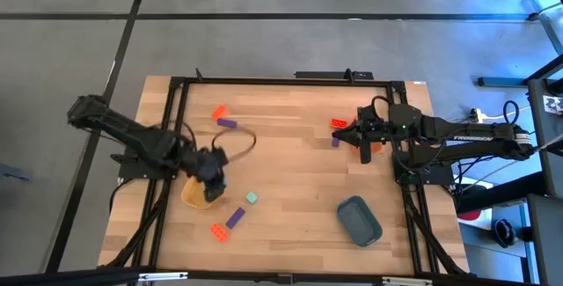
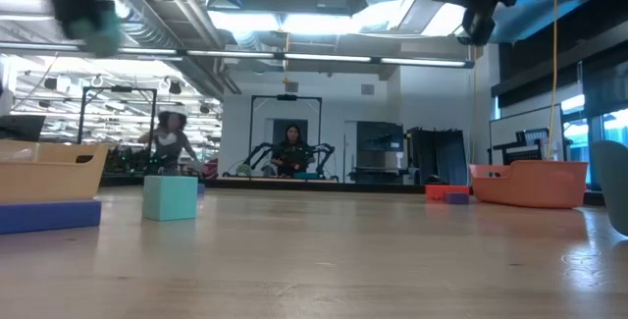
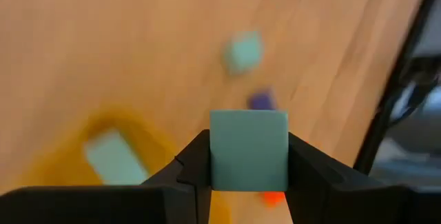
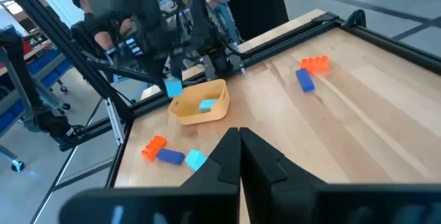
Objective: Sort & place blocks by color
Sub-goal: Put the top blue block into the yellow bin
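My left gripper (image 1: 209, 170) hangs over the yellow tray (image 1: 195, 195) at the table's left, shut on a pale teal block (image 3: 248, 148). Another pale teal block (image 3: 114, 156) lies inside that tray. Loose on the table near the tray are a pale teal block (image 1: 252, 198), a purple one (image 1: 235, 218) and an orange one (image 1: 217, 231). Farther back lie an orange block (image 1: 219, 112) and a purple block (image 1: 228, 123). My right gripper (image 4: 239, 145) is shut on nothing, raised over the orange tray (image 2: 530, 184) at the table's right. My left gripper pinches the pale teal block by two opposite sides (image 3: 215, 156) between its two fingers. The fingers slant downward from the table's left. The block is lifted clear, level, above the yellow tray (image 4: 200, 107).
A dark teal tray (image 1: 359, 220) sits near the table's front right. An orange block (image 1: 339, 122) and a purple block (image 1: 335, 142) lie by the right gripper. A black frame rail (image 1: 290, 81) borders the table. People show in the room behind.
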Available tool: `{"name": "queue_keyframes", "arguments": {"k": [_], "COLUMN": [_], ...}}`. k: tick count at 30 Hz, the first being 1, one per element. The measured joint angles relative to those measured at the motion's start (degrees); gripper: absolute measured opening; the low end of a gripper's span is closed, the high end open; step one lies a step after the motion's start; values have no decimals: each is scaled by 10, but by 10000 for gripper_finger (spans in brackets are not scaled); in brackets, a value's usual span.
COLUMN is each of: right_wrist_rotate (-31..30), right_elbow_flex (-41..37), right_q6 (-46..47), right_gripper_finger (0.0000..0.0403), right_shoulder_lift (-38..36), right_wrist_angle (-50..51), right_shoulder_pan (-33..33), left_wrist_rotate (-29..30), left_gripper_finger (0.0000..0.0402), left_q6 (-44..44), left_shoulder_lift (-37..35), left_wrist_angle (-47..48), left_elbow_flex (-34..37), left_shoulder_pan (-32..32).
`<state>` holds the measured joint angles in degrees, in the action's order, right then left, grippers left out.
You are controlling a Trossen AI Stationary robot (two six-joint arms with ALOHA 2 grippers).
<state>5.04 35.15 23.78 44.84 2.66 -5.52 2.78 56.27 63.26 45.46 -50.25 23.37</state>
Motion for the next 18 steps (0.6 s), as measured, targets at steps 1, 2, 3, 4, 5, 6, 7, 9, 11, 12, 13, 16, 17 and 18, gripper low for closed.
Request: {"name": "queue_keyframes", "arguments": {"k": [1,2,3,4,5,6,7,9,11,12,13,16,17,18], "right_wrist_rotate": [0,0,0,0,0,0,0,0,0,0,0,0,0,0], "right_elbow_flex": [-2,-5,-7,-8,-9,-9,-9,-9,-9,-9,-9,-9,-9,-9], "right_q6": [1,1,1,1,1,1,1,1,1,1,1,0,-1,-2], "right_gripper_finger": [1,1,1,1,0,0,0,0,0,0,0,0,0,0], "right_shoulder_lift": [0,0,0,0,0,0,1,2,2,2,2,2,2,2], "right_wrist_angle": [-2,-2,-3,-3,-3,-3,-3,-3,-3,-3,-3,-3,-3,-3], "right_shoulder_pan": [0,0,0,0,0,0,0,0,0,0,0,0,0,0], "left_wrist_rotate": [-5,-9,-9,-7,-6,-4,-4,-9,-15,-18,-24,-39,-38,-37], "left_gripper_finger": [122,122,122,122,122,122,122,122,122,122,122,122,122,122], "left_q6": [23,48,73,95,114,130,144,162,171,173,173,178,178,178], "left_shoulder_lift": [7,14,20,26,33,39,44,56,64,67,70,76,77,77], "left_wrist_angle": [2,1,3,6,6,5,6,6,6,6,4,4,3,3], "left_elbow_flex": [10,20,30,39,49,58,68,82,95,98,101,107,110,113], "left_shoulder_pan": [19,36,52,66,76,83,88,92,92,92,91,90,90,90]}}
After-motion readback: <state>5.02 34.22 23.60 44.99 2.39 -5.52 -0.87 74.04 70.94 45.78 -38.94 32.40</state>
